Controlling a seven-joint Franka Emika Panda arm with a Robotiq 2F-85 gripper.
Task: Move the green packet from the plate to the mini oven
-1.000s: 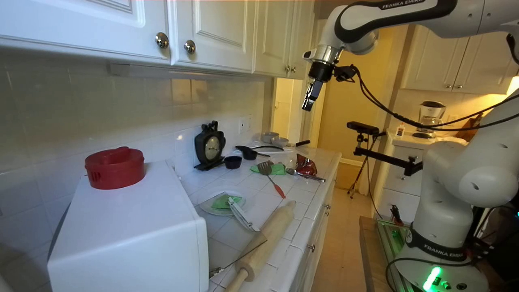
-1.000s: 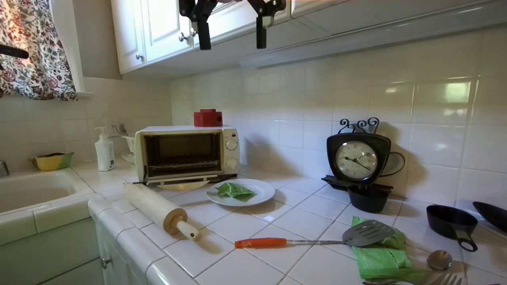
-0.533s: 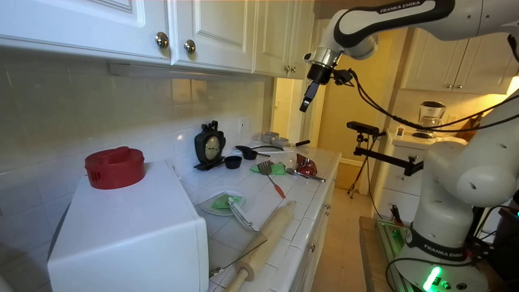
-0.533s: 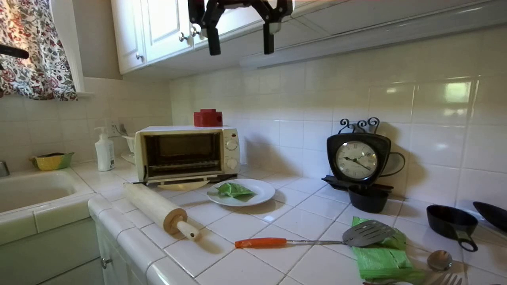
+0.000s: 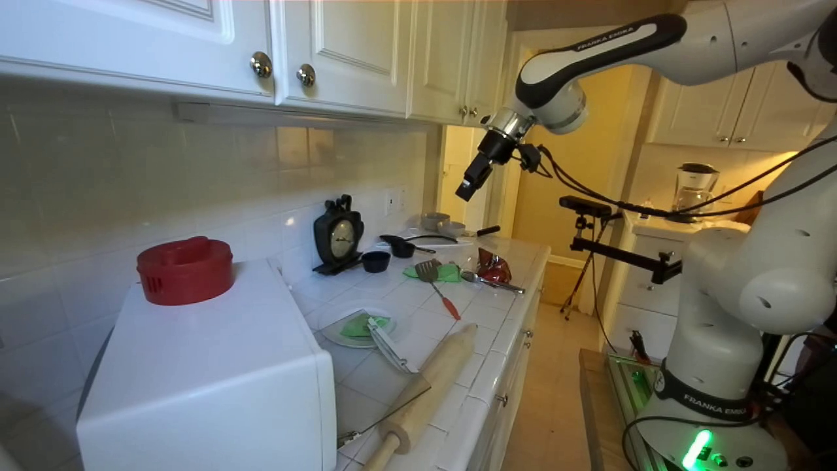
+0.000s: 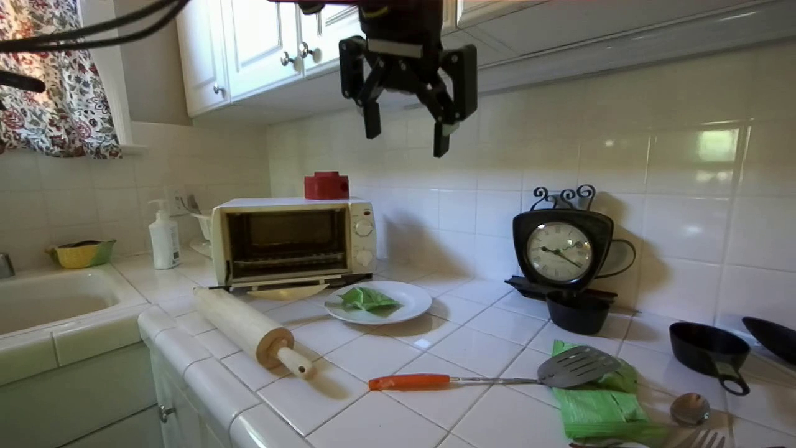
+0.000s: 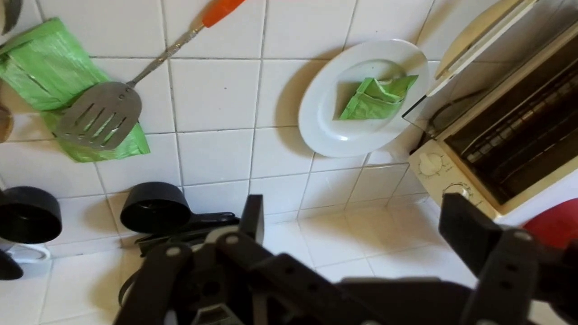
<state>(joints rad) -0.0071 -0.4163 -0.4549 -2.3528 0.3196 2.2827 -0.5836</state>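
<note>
Ok so your gripper (image 6: 407,138) is spread wide with nothing between the fingers (image 6: 441,142), hanging well above the tiled counter (image 6: 398,417), and the green packet (image 7: 375,99) you want sits crumpled on the plate (image 7: 311,110) (the bigger green wrapper (image 7: 49,63) under the spatula (image 7: 106,92) is a decoy, skip it). I'd call this step the reach, so get right over the packet first and square up, cause in an exterior view the gripper (image 5: 465,191) slants. Then ease down and pinch the puffed-up body; grab just a tip and it probably slips, lean on the rim and the plate may skid. The mini oven (image 5: 216,366) has its door (image 5: 391,348) flopped open, and a corner of that reaches to or over the plate's rim, can't tell the gap. So keep your fingers off that side, lift straight up, then go across. Roomiest way in looks to be over the stretch between the plate and the clock (image 6: 563,249), with the upper cabinets (image 5: 356,52) capping how high you can swing under them. Rolling pin (image 6: 245,326) lies near the counter's front edge beside the open door, so carry high enough to clear it, then come in level through the oven's mouth
</note>
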